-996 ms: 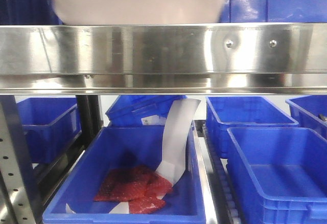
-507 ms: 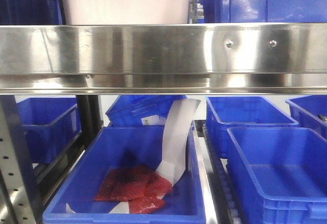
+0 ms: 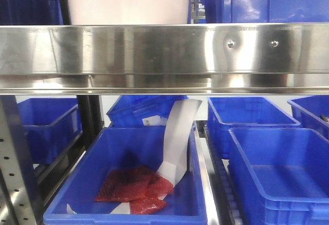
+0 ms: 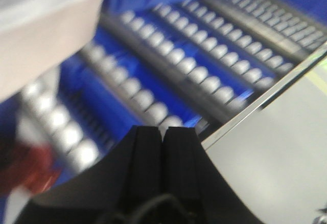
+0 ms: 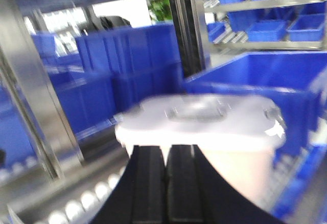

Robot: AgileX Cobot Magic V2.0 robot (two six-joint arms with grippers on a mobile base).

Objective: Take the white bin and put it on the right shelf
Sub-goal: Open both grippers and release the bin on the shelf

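Placement looks complete: white bin [image 3: 128, 4] sits on right shelf [image 3: 164, 55] at eleven o'clock; left gripper [image 4: 163, 137] and right gripper [image 5: 166, 157] closed, empty.

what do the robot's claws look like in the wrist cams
Both look alike. The left claw shows two matte black fingers with flat inner faces, flaring out into broad curved black shoulders lower in the frame, with a thin dark cable loop at the base. The right claw has the same black fingers and flared shape. No markings or labels are visible on either; both views are blurred.
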